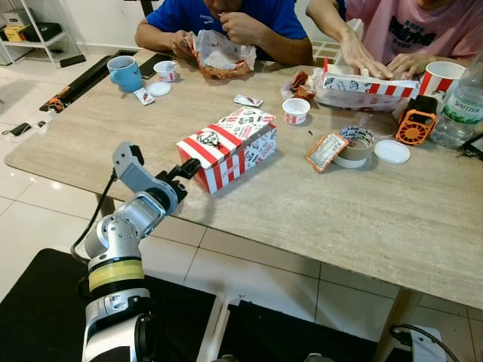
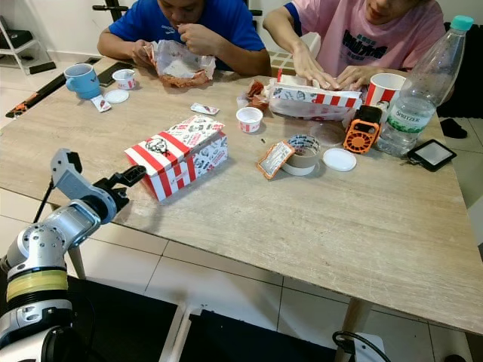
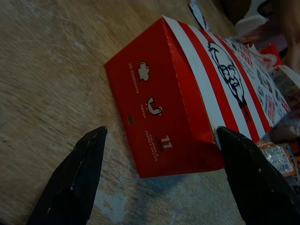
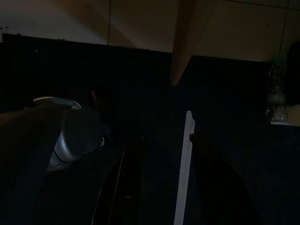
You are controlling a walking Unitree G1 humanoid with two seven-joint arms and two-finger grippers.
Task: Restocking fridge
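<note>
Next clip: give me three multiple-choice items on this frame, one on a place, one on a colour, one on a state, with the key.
1. The red-and-white striped cardboard box lies:
A on the table
B on the floor
C on a chair

2. The mug at the table's far left corner is:
A blue
B yellow
C black

3. The left end effector is:
A shut on the box
B open, against the box
C holding a cup

Key: A, it rests on the wooden table; A, its wall is blue; B, fingers spread, one touching the box.

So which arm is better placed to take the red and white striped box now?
The left. Its pincer is open and already faces the near end of the striped box at the table edge.
</note>
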